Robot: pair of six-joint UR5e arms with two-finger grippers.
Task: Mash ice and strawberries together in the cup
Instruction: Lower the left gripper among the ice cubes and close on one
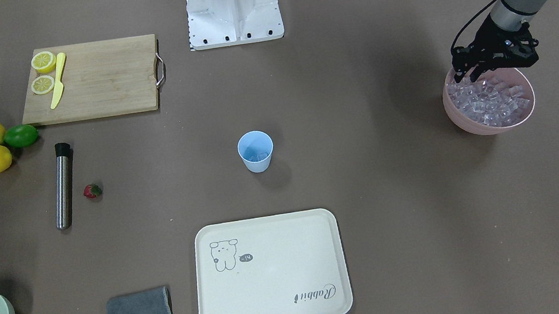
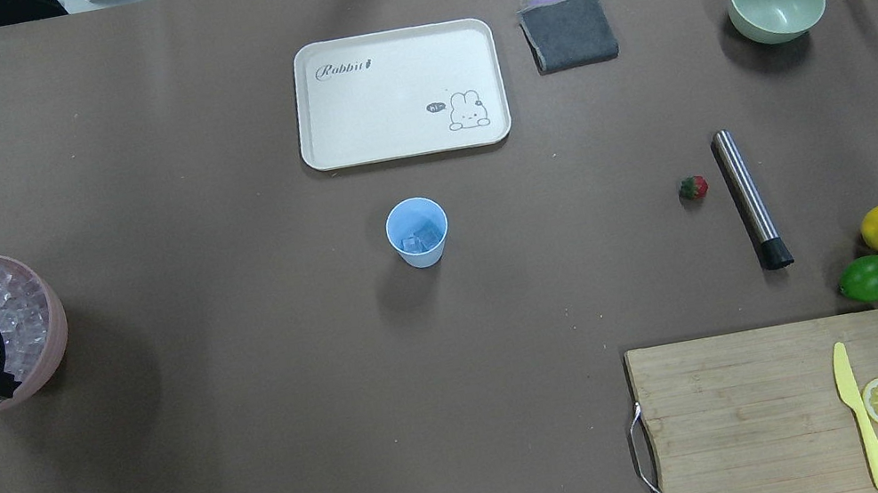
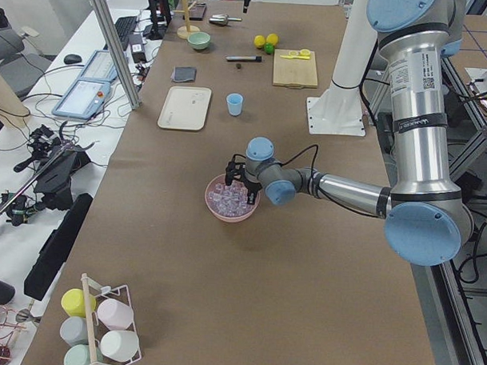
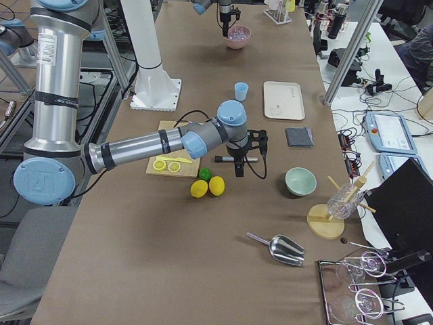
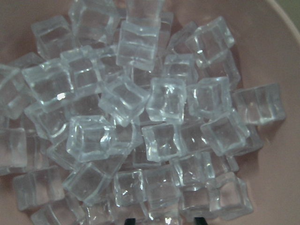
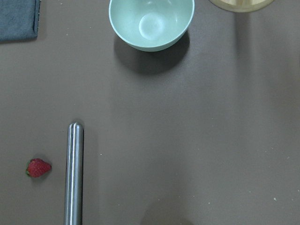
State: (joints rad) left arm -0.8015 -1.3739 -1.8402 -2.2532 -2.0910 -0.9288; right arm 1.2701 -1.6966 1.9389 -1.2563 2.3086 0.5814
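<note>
Hovering over the pink bowl, left claw points tips-down at the ice heap, near the bowl's robot-side rim. Wrist view: two dark fingertips at the bottom edge, spread to a medium gap with cubes between; can't tell if any cube is touched. Cup stands upright mid-bench, well apart from this claw, a few cubes inside. Strawberry lies just beside the steel muddler. Right claw hangs above that area; it is wide open.
</note>
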